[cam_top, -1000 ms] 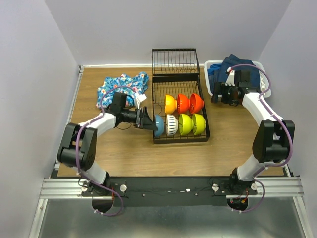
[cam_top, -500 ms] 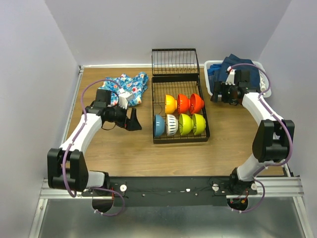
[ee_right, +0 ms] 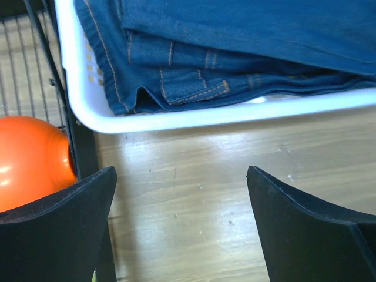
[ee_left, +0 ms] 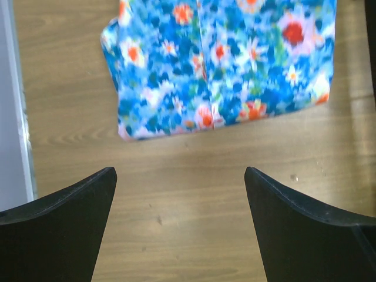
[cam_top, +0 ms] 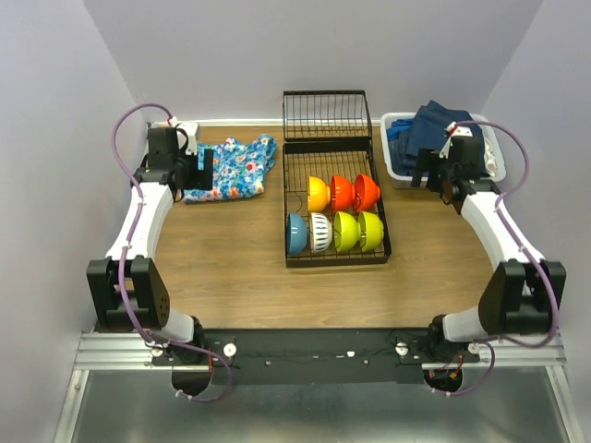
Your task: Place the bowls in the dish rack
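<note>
- The bowls (cam_top: 342, 194) are all in the dish rack (cam_top: 337, 263), which sits mid-table, slightly toward the far side. I count seven, standing on edge in two rows.
- Far row, left to right: a yellow-orange bowl (cam_top: 318, 194), then two red-orange bowls (cam_top: 367, 191).
- Near row, left to right: a blue bowl (cam_top: 295, 234), a white bowl (cam_top: 319, 232), then two lime-green bowls (cam_top: 358, 231).
- The rack's hinged end section (cam_top: 328, 115) stands upright at its far end with nothing in it.
- My right gripper (ee_right: 181, 170) hangs over bare wood between the rack's far right corner and the white basket (cam_top: 388, 148). Its jaws are spread wide with nothing between them. On its wrist camera I see one red-orange bowl behind the rack wires at the left edge.
- That basket is at the far right of the table (cam_top: 231, 277) and holds folded blue jeans (cam_top: 434, 125).
- My left gripper (ee_left: 179, 170) is well left of the rack, at the far left of the table. Its jaws are also spread wide and hold nothing.
- Just past its fingertips lies a blue floral cloth (ee_left: 223, 64), flat on the wood. The fingers (ee_left: 64, 229) are over bare wood at the cloth's edge, and they do not touch the table.
</note>
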Motion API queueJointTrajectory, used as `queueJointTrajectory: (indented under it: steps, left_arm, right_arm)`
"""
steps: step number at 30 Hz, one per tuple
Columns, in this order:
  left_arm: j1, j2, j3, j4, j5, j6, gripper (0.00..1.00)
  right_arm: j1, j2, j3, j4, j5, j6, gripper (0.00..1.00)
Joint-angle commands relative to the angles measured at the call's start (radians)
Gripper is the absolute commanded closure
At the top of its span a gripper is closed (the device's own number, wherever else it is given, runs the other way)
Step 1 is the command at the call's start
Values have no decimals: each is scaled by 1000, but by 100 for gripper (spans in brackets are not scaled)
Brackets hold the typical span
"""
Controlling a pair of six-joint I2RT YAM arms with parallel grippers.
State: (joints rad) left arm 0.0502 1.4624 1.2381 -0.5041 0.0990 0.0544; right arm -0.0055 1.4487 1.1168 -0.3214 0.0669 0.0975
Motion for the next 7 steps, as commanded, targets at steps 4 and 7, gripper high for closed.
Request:
queueJointTrajectory:
  steps: [4,7]
  left_arm:
    - [-6,73,164,-2,-67,15,1]
    - [-6,79,196,-1,-82,30,1]
  right_arm:
    - [2,-227,-135,41,19,25,0]
    - [4,-264,-173,64,16,37,0]
